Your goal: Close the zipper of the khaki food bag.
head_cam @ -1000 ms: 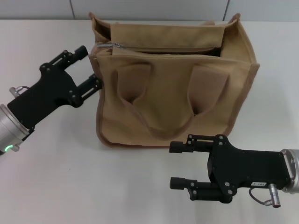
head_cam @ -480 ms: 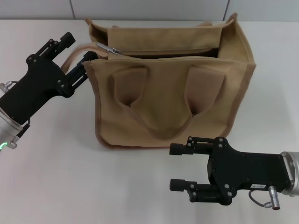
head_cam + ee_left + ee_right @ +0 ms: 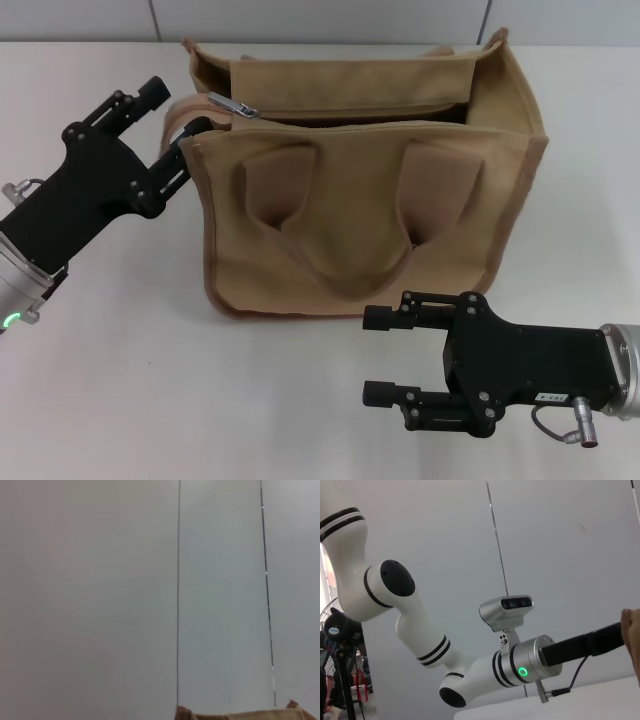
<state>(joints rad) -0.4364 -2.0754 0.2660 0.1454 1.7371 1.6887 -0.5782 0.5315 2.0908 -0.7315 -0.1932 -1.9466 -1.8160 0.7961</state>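
Observation:
The khaki food bag (image 3: 365, 215) stands upright in the middle of the table, one looped handle hanging down the near side. The zipper (image 3: 350, 112) runs across the top and is unzipped, showing a dark gap toward the right end. Its silver pull tab (image 3: 232, 103) lies at the bag's left end. My left gripper (image 3: 178, 108) is open at the bag's upper left corner, with a khaki fabric loop (image 3: 178, 103) between its fingers, close to the pull tab. My right gripper (image 3: 368, 356) is open and empty on the table in front of the bag.
A white table (image 3: 120, 380) surrounds the bag, and a grey wall (image 3: 320, 20) runs behind it. The left wrist view shows the wall and a strip of the bag's top edge (image 3: 240, 715). The right wrist view shows my left arm (image 3: 530, 665).
My left gripper has moved up and in against the bag's left end. The bag's left corner shifted slightly left, and a khaki loop now shows between the fingers. The right arm has not moved.

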